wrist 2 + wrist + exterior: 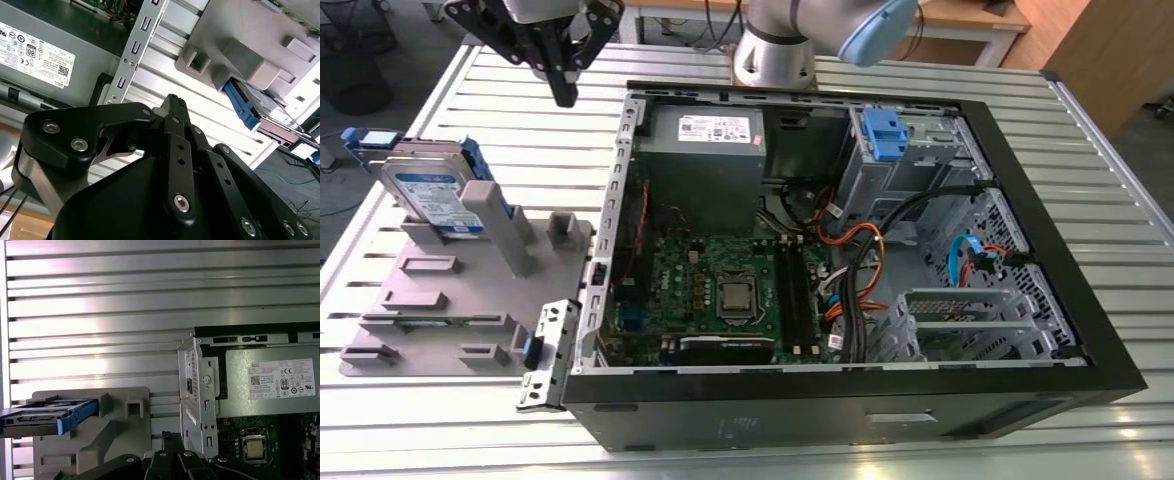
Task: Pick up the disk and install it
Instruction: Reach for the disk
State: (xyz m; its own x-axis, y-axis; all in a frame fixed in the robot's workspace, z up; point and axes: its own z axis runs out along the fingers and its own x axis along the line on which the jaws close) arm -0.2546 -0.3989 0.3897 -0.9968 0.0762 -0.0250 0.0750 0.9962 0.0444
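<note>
The disk [432, 196], silver with a blue-and-white label and blue side rails, stands on edge, leaning in the grey holder block [454, 300] at the exterior view's left. My gripper [564, 92] hangs above the slatted table between the holder and the open computer case [1014, 160], higher than the disk and apart from it. Its black fingers meet at the tips with nothing between them. In the second wrist view the closed fingertips [173, 101] point past the disk [262, 105]. In the first wrist view the disk [42, 418] is seen edge-on in the holder [127, 407].
The case holds a grey power-supply box [707, 150], a green motherboard [720, 290], bundled cables [854, 270] and a blue drive bay bracket [883, 132]. The arm's base [777, 50] stands behind the case. A wooden cabinet [1107, 50] is at the far right.
</note>
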